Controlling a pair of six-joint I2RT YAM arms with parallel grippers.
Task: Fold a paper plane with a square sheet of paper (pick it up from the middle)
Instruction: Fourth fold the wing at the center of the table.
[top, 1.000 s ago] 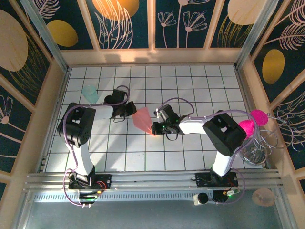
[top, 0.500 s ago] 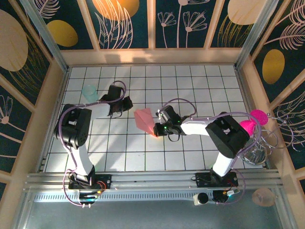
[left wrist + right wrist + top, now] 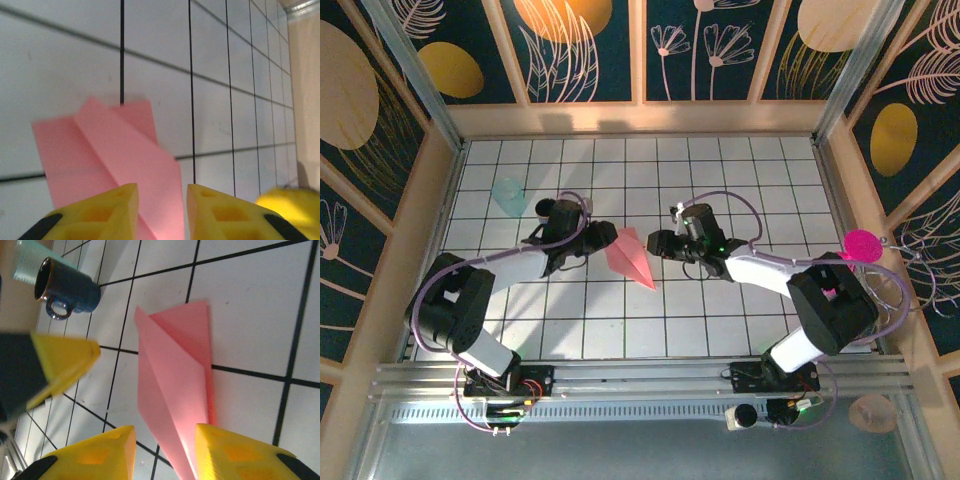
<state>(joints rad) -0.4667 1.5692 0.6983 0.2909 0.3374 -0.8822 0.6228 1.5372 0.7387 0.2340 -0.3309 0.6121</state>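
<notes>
The square sheet of paper is folded into a salmon-pink paper plane (image 3: pixel 630 258) that lies flat on the tiled table, nose toward the near right. My left gripper (image 3: pixel 599 238) is just left of its wide tail, and my right gripper (image 3: pixel 654 243) just right of it. In the left wrist view the plane (image 3: pixel 115 155) lies under and beyond the left gripper (image 3: pixel 162 200), whose yellow fingers stand apart with nothing pinched. In the right wrist view the plane (image 3: pixel 175 385) runs between the parted fingers of the right gripper (image 3: pixel 165 440), touching neither.
A teal cup (image 3: pixel 507 195) and a dark blue mug (image 3: pixel 67 287) stand at the back left. A magenta disc (image 3: pixel 860 243) and a wire rack (image 3: pixel 865 310) sit by the right wall. Wooden walls (image 3: pixel 430 230) ring the tiled table (image 3: pixel 740 190).
Both grippers have gone from shut to open. The plane, held down at table level by the right gripper before, now lies flat on the tiles. The left gripper swung back in to it.
</notes>
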